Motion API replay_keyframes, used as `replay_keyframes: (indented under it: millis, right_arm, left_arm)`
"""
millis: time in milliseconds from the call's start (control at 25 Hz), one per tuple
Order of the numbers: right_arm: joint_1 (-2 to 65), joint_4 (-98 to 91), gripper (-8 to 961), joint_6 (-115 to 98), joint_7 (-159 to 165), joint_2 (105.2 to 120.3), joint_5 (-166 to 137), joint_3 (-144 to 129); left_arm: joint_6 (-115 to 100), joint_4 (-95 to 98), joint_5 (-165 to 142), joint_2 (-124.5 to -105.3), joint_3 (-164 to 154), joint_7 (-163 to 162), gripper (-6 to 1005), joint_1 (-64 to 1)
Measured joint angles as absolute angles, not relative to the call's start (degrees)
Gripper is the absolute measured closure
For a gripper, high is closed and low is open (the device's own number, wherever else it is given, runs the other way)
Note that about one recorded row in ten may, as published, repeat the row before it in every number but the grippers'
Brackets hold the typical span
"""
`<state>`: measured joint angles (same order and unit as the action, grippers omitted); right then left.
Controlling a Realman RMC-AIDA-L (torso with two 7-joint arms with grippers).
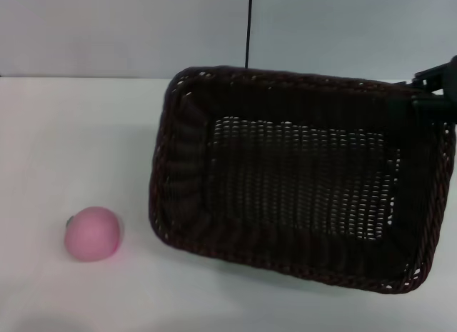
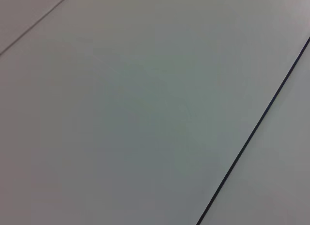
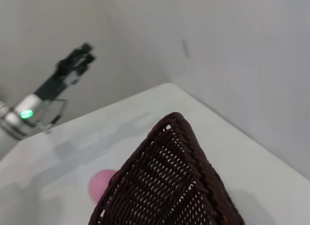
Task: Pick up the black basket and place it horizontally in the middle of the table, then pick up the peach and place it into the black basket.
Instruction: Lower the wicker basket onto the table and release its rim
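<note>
The black basket point(image 1: 300, 175) fills the middle and right of the head view, tilted with its opening toward me and its right end raised off the white table point(image 1: 71, 132). My right gripper point(image 1: 435, 89) is shut on the basket's far right rim. The right wrist view shows the basket's corner point(image 3: 164, 186) close up. The pink peach point(image 1: 91, 233) lies on the table left of the basket, apart from it; it also shows in the right wrist view point(image 3: 101, 184), partly behind the basket. My left gripper point(image 3: 80, 55) is raised beyond the table's left side, far from both.
A grey wall with a dark vertical seam point(image 1: 249, 28) stands behind the table. The left wrist view shows only a plain grey surface with a dark seam point(image 2: 256, 123). Bare table lies around the peach and in front of the basket.
</note>
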<state>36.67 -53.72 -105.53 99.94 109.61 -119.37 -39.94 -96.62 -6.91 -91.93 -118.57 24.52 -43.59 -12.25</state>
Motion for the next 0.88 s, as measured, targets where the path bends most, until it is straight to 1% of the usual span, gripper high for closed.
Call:
replay_keyframes:
  millis: [240, 520, 600, 760, 880]
  right_arm:
    - [39.2, -45.0, 743, -107.3, 90.6, 108.36, -119.2, -39.7]
    - [39.8, -40.8, 744, -107.9, 84.9, 107.82, -119.2, -39.6]
    - [39.9, -39.6, 744, -107.3, 83.6, 107.44, -119.4, -39.6]
    - [39.7, -38.6, 744, -106.5, 82.4, 107.28, -119.5, -40.0]
    - [39.5, -38.6, 744, -105.6, 81.9, 107.55, -119.6, -40.2]
  left_arm:
    - [-96.4, -7.6, -91.9, -118.56, 24.4, -43.6, 319, -12.1]
    - [-96.2, -7.6, -92.0, -118.56, 24.4, -43.6, 320, -12.3]
    - [-96.1, -7.6, -92.0, -118.56, 24.4, -43.6, 320, -12.6]
    - [-95.3, -7.6, -92.0, -118.57, 24.3, -43.6, 321, -12.9]
    - [-94.9, -7.6, -92.0, -118.57, 24.3, -43.6, 321, -13.2]
